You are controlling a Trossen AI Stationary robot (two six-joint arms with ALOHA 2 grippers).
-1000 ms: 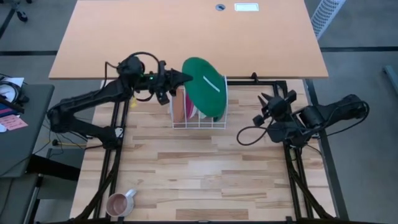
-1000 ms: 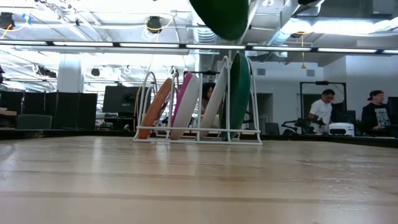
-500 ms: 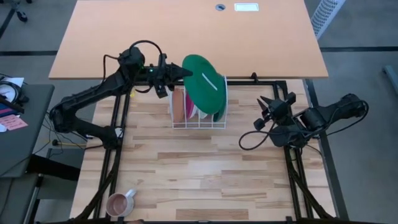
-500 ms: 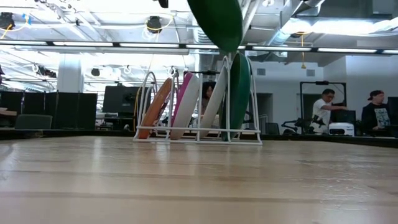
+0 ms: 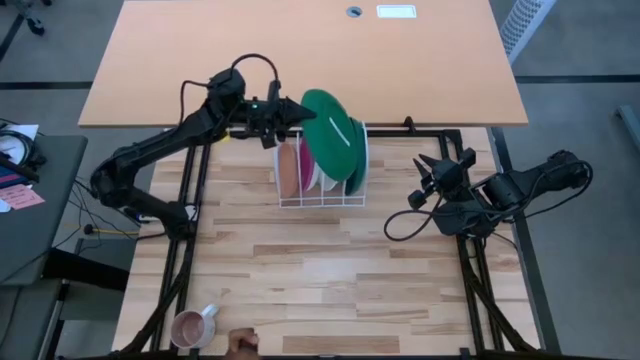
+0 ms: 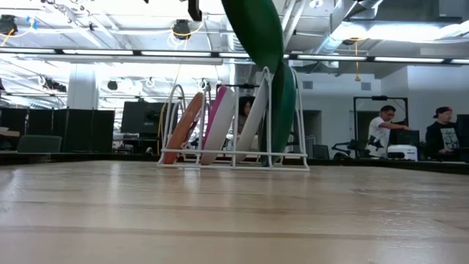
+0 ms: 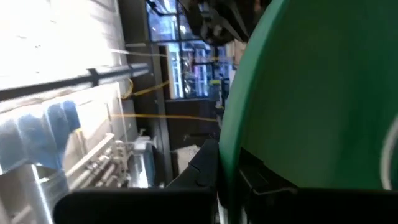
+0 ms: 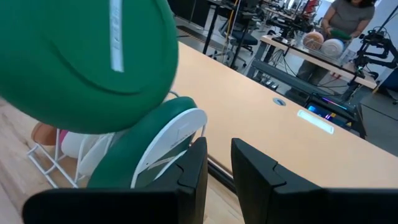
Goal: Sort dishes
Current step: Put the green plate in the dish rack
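A dark green plate [image 5: 335,143] hangs tilted over the white wire rack [image 5: 320,198], with my left gripper [image 5: 297,110] shut on it. In the low view its lower edge [image 6: 265,62] is level with the rack's top wires. The rack holds an orange-brown plate [image 6: 183,126], a pink one [image 6: 218,117], a white one [image 6: 251,121] and another green one [image 6: 284,110], all on edge and leaning. My right gripper [image 5: 428,178] waits to the right of the rack, open, nothing between its fingers. My left gripper pinches the green plate's rim [image 7: 229,155] between its two fingers, on the side of the plate toward the table's left. The fingers come in level from the left. The plate is lifted clear of the table, steeply tilted, its lower edge over the rack's right end.
A small pink mug [image 5: 193,326] stands near the table's front left corner, with a person's hand [image 5: 241,343] beside it at the near edge. A large tan tabletop [image 5: 300,50] lies beyond the rack. Bare wood [image 5: 330,270] stretches between rack and near edge.
My left gripper has moved toward the table's right and far edge with the green plate. The plate has sunk toward the rack and turned more edge-on in the low view. A person's hand has appeared at the near edge beside the mug.
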